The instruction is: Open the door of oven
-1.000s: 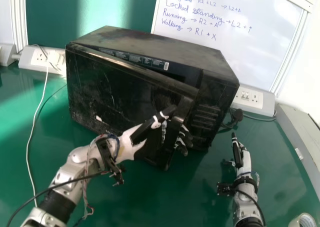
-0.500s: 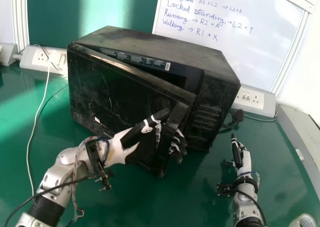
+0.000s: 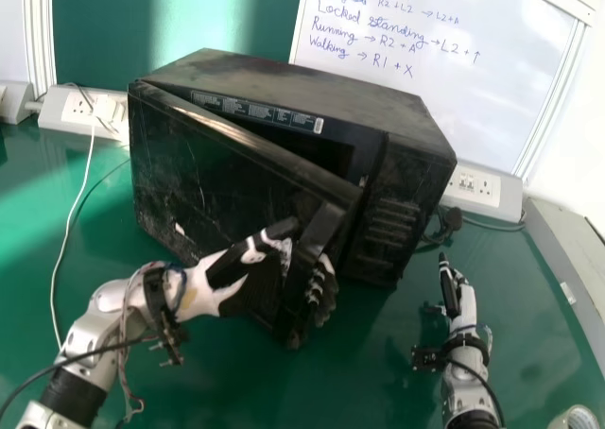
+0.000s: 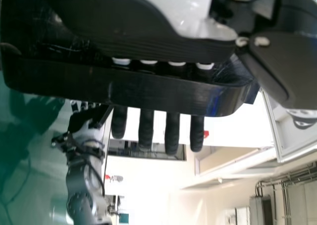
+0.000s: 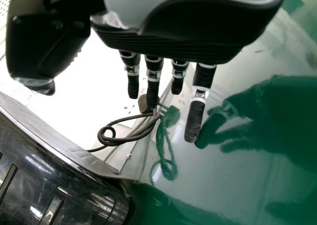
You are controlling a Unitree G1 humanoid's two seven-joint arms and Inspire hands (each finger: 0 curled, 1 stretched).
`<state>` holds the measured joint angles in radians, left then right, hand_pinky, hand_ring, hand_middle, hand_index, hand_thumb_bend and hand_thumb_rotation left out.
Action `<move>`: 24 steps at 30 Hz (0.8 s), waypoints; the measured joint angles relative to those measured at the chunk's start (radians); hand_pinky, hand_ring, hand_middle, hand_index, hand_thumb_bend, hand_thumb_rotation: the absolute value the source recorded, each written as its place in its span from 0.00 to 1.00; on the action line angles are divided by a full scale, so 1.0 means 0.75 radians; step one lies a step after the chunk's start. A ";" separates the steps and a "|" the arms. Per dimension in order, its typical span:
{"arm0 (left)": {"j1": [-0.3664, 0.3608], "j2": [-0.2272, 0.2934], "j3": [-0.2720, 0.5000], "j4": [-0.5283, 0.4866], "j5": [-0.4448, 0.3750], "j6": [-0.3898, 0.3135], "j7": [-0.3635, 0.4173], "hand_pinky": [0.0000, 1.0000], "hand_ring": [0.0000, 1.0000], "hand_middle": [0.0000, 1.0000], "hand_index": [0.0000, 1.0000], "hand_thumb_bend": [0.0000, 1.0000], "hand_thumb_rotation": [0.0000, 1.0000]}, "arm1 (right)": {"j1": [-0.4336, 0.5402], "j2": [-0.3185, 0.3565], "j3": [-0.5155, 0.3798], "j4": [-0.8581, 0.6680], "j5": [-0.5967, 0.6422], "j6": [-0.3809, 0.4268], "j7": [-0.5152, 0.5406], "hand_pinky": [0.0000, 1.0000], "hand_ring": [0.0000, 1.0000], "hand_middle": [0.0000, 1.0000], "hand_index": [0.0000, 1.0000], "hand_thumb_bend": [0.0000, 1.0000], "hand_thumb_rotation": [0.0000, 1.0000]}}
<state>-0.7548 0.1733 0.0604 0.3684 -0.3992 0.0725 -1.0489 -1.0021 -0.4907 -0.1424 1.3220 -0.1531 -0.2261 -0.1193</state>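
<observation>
Tabletop: glossy green surface (image 3: 227, 391); a whiteboard with handwriting (image 3: 425, 117) stands behind it.
Oven: scuffed black box-shaped microwave oven (image 3: 293, 84), set on the tabletop in front of the robot, its front turned towards the arms, presumably for access to the handle.
Door: dark glossy panel (image 3: 217, 164), partly open; a gap shows along its top edge and at the handle side.
Left hand: black-and-white robot hand (image 3: 227, 283), hooked round the black upright bar handle (image 3: 304, 259), fingers passed behind the bar, likely so that a pull carries the door.
Right hand: matching robot hand (image 3: 463, 301), released and holding nothing, beside the oven's control side, apparently not needed.
Assessment: opening under way, unfinished; a wider outward swing is required. Risk: fingers slipping off the bar, or the oven dragging.
</observation>
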 measured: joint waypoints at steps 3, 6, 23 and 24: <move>-0.008 0.045 0.006 0.039 -0.038 -0.003 -0.107 0.37 0.45 0.50 0.50 0.47 0.00 | 0.000 -0.002 0.000 0.001 0.000 0.002 0.001 0.80 0.88 0.91 0.93 0.79 1.00; -0.008 0.088 0.006 0.039 -0.054 -0.003 -0.171 0.37 0.45 0.50 0.50 0.47 0.00 | 0.000 -0.003 -0.007 0.000 0.003 0.010 0.002 0.80 0.89 0.92 0.93 0.73 1.00; -0.007 0.215 0.005 0.046 -0.099 -0.087 -0.438 0.36 0.43 0.49 0.52 0.47 0.00 | 0.000 -0.011 -0.014 0.001 0.004 0.012 0.006 0.81 0.89 0.92 0.94 0.77 1.00; -0.008 0.221 0.006 0.045 -0.105 -0.078 -0.446 0.36 0.43 0.49 0.52 0.47 0.00 | 0.000 -0.011 -0.012 0.001 0.003 0.012 0.006 0.82 0.89 0.92 0.94 0.76 1.00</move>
<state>-0.7605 0.3390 0.0648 0.4022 -0.4779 0.0136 -1.3831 -1.0020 -0.4991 -0.1510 1.3225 -0.1509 -0.2168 -0.1147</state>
